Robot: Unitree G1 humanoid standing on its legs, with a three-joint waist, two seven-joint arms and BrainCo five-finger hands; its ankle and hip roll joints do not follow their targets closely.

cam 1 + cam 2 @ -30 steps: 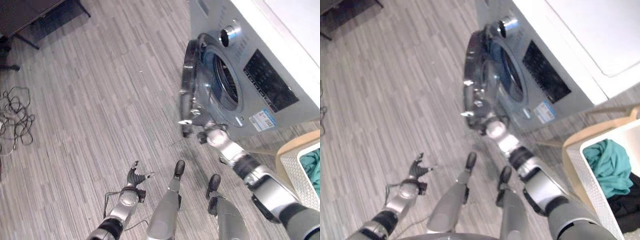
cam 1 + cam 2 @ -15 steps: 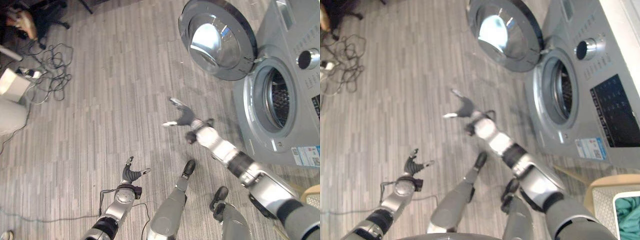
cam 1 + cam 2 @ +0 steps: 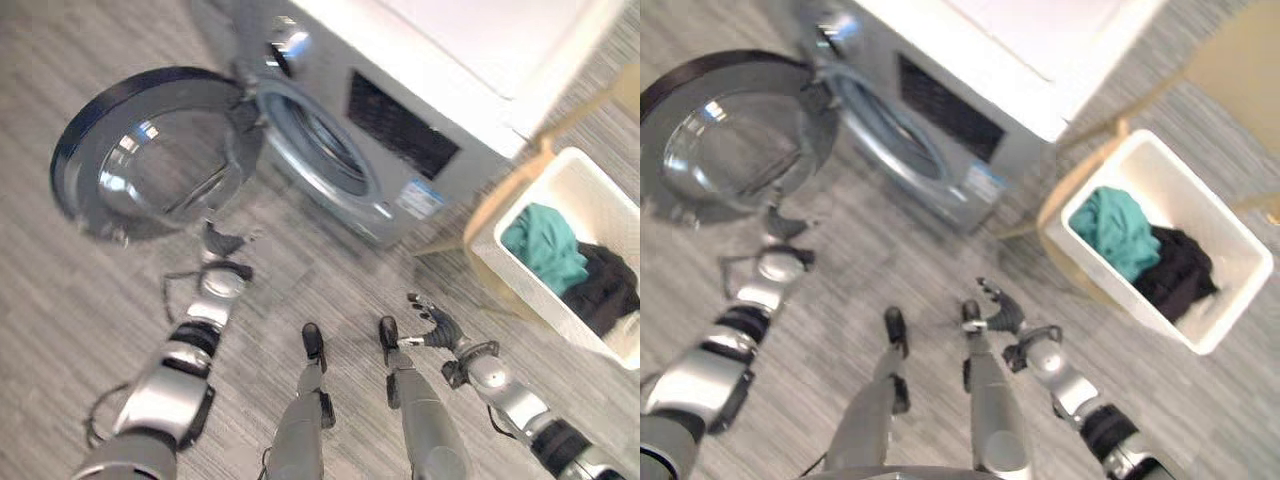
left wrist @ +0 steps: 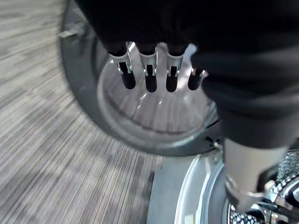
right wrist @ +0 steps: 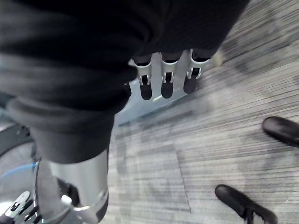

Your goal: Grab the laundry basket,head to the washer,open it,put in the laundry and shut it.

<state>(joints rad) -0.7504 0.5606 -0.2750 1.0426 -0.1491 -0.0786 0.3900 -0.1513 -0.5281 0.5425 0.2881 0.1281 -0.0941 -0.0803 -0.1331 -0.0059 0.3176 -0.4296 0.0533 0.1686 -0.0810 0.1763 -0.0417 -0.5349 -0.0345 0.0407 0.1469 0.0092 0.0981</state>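
Observation:
The white laundry basket (image 3: pixel 1205 205) stands at the right on a tan wooden seat (image 3: pixel 497 195), holding a teal cloth (image 3: pixel 1125 230) and a black cloth (image 3: pixel 1180 275). The silver washer (image 3: pixel 400 110) is at the top, its round door (image 3: pixel 150 150) swung wide to the left and the drum opening (image 3: pixel 315 150) bare. My left hand (image 3: pixel 222 242) is open just below the door's lower edge, its straight fingers (image 4: pixel 149 77) pointing at the door glass (image 4: pixel 154 116). Low beside the basket, my right hand (image 3: pixel 437 325) is open over the floor and holds nothing.
Grey wood-pattern floor (image 3: pixel 60 300) spreads to the left and in front of the washer. The open door juts out over the floor at the left. The basket's seat stands close against the washer's right side.
The camera has swung, so the whole scene shifted. My right hand left the door and dropped low near the basket. My left hand moved from low over the floor to the open door.

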